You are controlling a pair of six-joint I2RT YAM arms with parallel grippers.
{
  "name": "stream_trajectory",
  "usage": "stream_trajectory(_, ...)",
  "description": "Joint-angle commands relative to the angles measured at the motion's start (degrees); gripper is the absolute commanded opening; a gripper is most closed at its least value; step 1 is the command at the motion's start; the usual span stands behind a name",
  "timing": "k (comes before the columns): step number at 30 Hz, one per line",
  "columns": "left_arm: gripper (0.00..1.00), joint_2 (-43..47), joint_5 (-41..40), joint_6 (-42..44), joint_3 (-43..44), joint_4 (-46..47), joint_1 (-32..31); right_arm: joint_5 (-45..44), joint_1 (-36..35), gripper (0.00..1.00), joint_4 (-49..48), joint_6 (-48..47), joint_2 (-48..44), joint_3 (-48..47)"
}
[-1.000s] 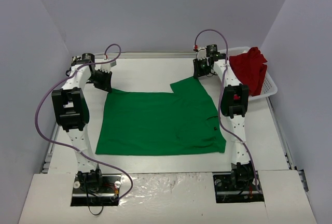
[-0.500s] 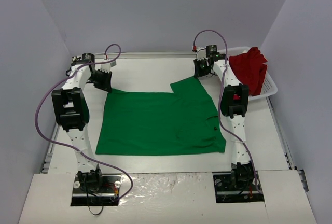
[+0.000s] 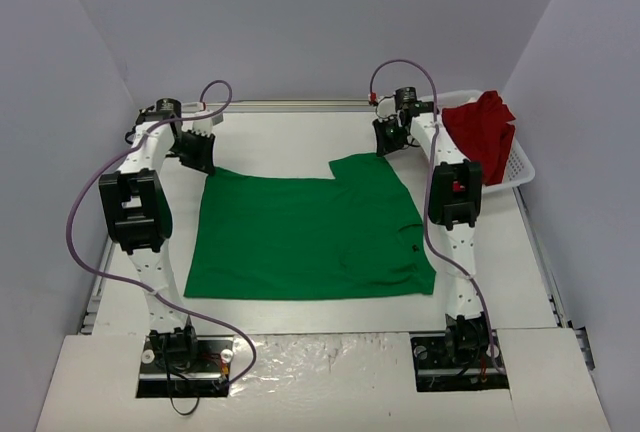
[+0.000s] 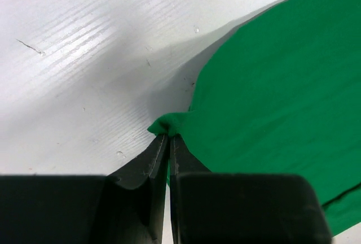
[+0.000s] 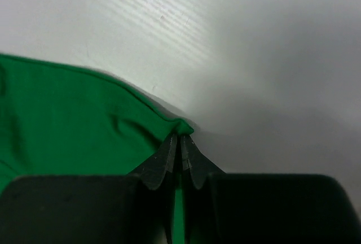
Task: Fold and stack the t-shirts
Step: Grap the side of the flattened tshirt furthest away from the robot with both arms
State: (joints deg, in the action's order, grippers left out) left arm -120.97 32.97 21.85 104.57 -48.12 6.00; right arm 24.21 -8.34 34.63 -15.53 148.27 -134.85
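The left claw (image 4: pixel 168 136) is pinched shut on a small pucker of cloth at the far left corner of the green shirt (image 3: pixel 310 237). The wrist view shows the two jaws meeting on a nub of green, with bare counter (image 3: pixel 290 137) just beyond. The right claw (image 5: pixel 180 138) is likewise closed tight on the shirt's far right corner, with a thin ridge of fabric drawn up between its tips.

What matters next is that from both claws the whole shirt spreads away toward its near hem. It lies flat, with its long axis running side to side between the two grips. Each arm has the corner on its own side, so neither needs to cross over.

The far edge is not straight. The right-hand portion steps out farther than the left, so the right claw sits a little beyond the left one along that edge.

I'd judge this to be the start of a fold. The claws would lift the two corners together and carry them over the body of the shirt toward the near hem. The uneven far edge could leave the fold skewed unless the right side travels a bit more.

The red shirt (image 3: pixel 482 132) lies heaped in the basket (image 3: pixel 522 170), off beyond the green shirt's far right corner and well apart from it. Neither claw touches it.
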Motion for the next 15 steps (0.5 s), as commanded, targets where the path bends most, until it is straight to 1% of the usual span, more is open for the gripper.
stream_trajectory(1,0.02,4.0,1.4,0.0,3.5,-3.1,-0.2,-0.5,-0.3,0.00,4.0,-1.1,-9.0,2.1)
stream_trajectory(5,0.02,6.0,1.1,1.2,3.0,-4.4,-0.2,0.6,-0.3,0.00,4.2,-1.2,-15.6,6.3)
stream_trajectory(9,0.02,8.1,1.6,1.7,0.5,-4.0,0.0,0.7,-0.3,0.00,4.5,-1.2,-20.2,10.2)
stream_trajectory(15,0.02,13.8,3.6,2.5,-5.6,-2.2,0.0,2.1,-0.2,0.00,7.1,-2.1,-26.9,16.1)
